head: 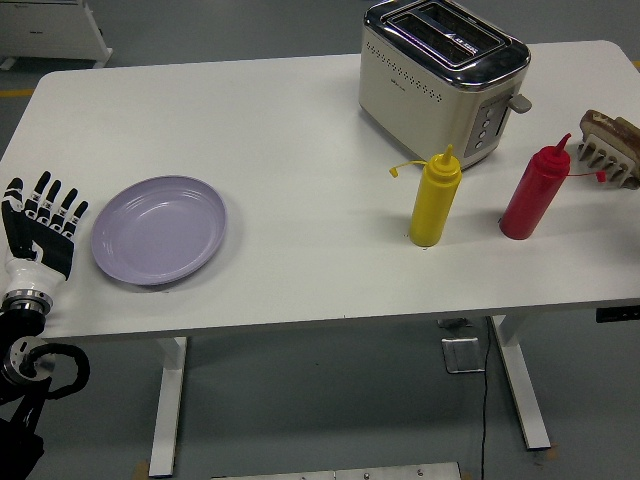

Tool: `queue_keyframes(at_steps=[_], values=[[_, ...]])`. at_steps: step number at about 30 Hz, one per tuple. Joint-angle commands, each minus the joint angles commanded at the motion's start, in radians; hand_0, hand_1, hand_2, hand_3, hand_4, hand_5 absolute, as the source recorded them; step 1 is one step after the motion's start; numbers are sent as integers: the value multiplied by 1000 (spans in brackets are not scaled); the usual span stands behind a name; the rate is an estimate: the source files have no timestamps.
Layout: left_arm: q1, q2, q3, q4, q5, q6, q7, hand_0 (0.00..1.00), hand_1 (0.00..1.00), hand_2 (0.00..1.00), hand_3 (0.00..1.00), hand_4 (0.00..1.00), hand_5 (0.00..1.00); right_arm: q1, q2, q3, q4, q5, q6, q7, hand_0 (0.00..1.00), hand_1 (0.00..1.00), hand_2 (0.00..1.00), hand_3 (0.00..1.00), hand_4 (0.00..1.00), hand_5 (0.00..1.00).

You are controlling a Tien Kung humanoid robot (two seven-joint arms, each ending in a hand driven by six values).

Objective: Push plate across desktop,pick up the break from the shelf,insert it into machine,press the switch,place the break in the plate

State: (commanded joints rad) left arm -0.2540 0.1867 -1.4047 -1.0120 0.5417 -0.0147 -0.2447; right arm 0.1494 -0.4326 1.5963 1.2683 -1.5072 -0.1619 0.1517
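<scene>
Grey floor, white table [300, 130] filling view. Toaster [443, 78] far right, slots empty; bread rack [610, 146] at right edge. Purple plate [159, 229] near left. I judge task barely begun: plate not yet pushed, everything else left. My left hand [40, 231] just left of plate, apart from rim, fingers spread, holding nothing.

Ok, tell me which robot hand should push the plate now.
Left. The left robot hand sits open just left of the purple plate, apart from it. The right one is not in view.
</scene>
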Motion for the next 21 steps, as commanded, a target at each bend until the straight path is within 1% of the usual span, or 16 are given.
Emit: queue_keyframes(at_steps=[5, 6, 11, 12, 17, 18, 21], values=[[-17, -5, 23, 13, -4, -12, 6, 917, 922, 982, 921, 629, 998, 18, -8, -18, -13, -100, 5, -34, 978, 922, 937, 910, 723, 284], [-21, -6, 27, 16, -5, -14, 7, 917, 921, 981, 918, 627, 998, 23, -9, -23, -16, -118, 5, -40, 987, 926, 943, 941, 757, 292], [-41, -11, 52, 42, -8, -18, 14, 917, 921, 981, 918, 627, 998, 50, -20, -51, -33, -210, 6, -67, 987, 926, 943, 941, 757, 292], [-45, -13, 56, 49, -9, -19, 15, 917, 922, 976, 916, 626, 998, 57, -22, -58, -38, -222, 8, -73, 998, 928, 953, 959, 798, 321], [-61, -20, 78, 73, -16, -25, 18, 917, 922, 976, 916, 626, 998, 97, -29, -95, -72, -259, 25, -101, 998, 928, 953, 959, 798, 321], [-64, -22, 81, 76, -17, -26, 19, 915, 919, 975, 911, 627, 998, 104, -30, -102, -78, -263, 29, -106, 998, 932, 957, 968, 786, 291], [-73, -28, 94, 85, -22, -30, 21, 915, 919, 975, 911, 627, 998, 132, -35, -130, -105, -275, 43, -123, 998, 932, 957, 968, 786, 291]])
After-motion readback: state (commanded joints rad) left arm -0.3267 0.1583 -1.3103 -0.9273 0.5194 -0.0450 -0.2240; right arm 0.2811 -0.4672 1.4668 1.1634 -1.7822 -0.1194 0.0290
